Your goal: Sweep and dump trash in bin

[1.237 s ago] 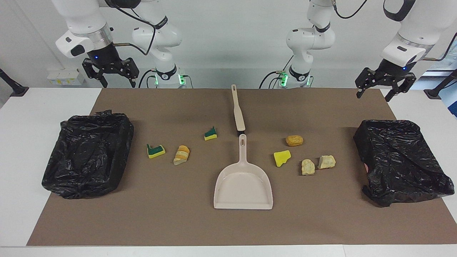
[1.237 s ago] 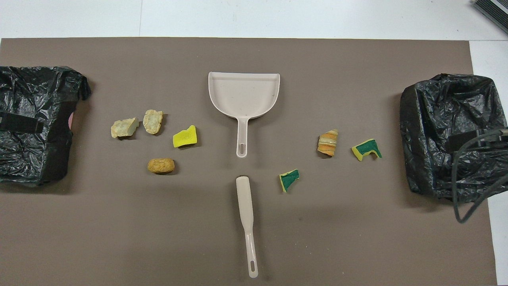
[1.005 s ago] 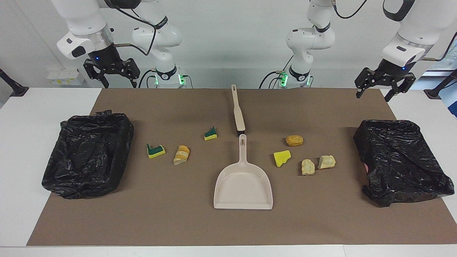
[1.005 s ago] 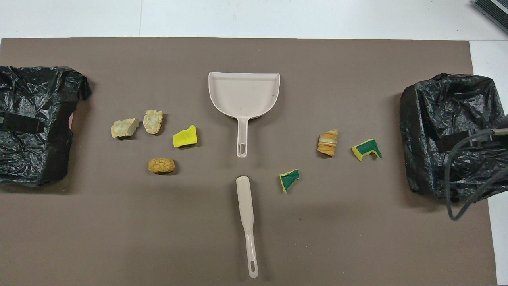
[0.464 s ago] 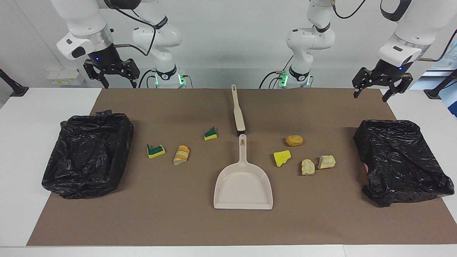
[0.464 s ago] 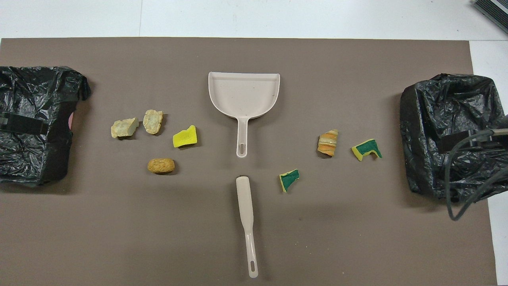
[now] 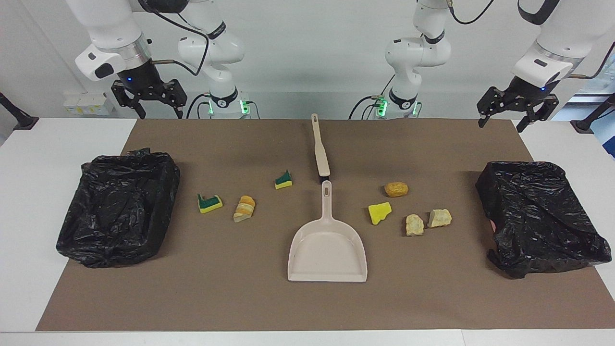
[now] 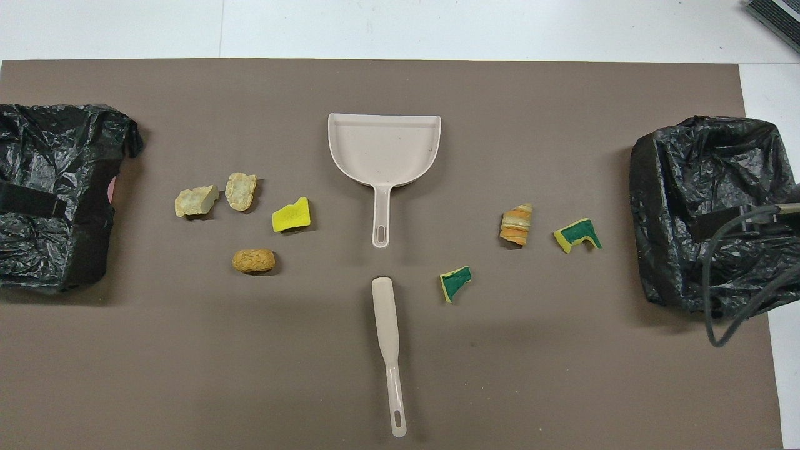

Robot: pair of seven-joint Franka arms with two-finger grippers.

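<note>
Seven bits of trash are scattered on the brown mat (image 7: 269,298), in two loose groups either side of the dustpan (image 7: 327,250).

Toward the left arm's end: a tan bread chunk (image 7: 396,189) nearest the robots, a plain yellow sponge piece (image 7: 379,212) a little farther out, and two pale crumbly chunks (image 7: 414,224) (image 7: 439,217) side by side, just apart from each other.

Toward the right arm's end: a small green-backed sponge bit (image 7: 283,180) close to the brush (image 7: 320,150), then a striped orange bread piece (image 7: 244,208) and another green-backed sponge scrap (image 7: 209,203) next to it, nearer the bin on that side.

Dustpan sits flat in the middle, handle pointing at the robots, with nothing in the pan. The brush lies in line with it, nearer the robots, its head end almost meeting the dustpan handle with a small gap.

There's a bin lined with a black bag at each end of the mat, one at the right arm's end (image 7: 117,206) and one at the left arm's end (image 7: 540,216).

Both arms are just waiting up high. The right gripper (image 7: 149,98) hangs high over its bin, fingers spread apart, holding nothing. The left gripper (image 7: 518,108) is the same story over its own bin, fingers apart too.
</note>
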